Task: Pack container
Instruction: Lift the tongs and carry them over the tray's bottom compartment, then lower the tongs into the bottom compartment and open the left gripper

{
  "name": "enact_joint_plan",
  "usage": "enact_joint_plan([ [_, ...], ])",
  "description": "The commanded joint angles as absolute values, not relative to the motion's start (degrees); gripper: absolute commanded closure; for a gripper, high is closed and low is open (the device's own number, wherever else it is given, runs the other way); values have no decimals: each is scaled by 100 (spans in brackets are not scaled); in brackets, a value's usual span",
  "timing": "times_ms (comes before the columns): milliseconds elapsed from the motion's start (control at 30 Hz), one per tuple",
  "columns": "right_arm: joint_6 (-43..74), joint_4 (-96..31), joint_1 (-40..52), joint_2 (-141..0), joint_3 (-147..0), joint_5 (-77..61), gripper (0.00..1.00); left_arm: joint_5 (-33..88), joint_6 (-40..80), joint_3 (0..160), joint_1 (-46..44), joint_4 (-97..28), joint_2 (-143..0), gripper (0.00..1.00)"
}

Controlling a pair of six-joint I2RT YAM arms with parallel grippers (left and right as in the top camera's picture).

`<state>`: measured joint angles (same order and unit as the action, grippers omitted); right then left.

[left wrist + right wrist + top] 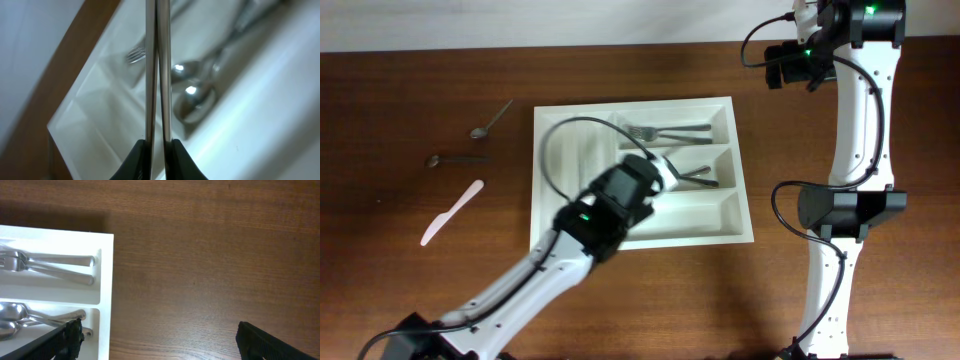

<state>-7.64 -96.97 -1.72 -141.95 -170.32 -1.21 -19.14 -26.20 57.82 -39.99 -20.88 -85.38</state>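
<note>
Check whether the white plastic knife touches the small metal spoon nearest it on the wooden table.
Apart. The overhead view shows bare wooden table between the white plastic knife and the small metal spoon nearest it.

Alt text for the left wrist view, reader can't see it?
The left gripper is clamped on two thin metal utensils that run up the middle of the frame, above the white container. Blurred below, two spoons lie in one compartment, with fork tines in the next.
</note>
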Motion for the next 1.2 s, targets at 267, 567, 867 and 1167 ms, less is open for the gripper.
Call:
enact_joint_plan([
  [267,-740,-9730,-152,-14018,-17091,-176,1,-2335,-4086,5854,-4639,-2563,-8899,98],
  [567,-740,-9730,-152,-14018,-17091,-176,1,-2097,-4344,5848,-4639,-2812,-9218,98],
  [867,-740,-9730,-152,-14018,-17091,-176,1,-1750,-4342,5843,-4641,-2810,-9459,98],
  [1167,-740,-9732,-152,-14018,-17091,-176,1,-1538,-4342,5833,-4639,-2827,-9605,98],
])
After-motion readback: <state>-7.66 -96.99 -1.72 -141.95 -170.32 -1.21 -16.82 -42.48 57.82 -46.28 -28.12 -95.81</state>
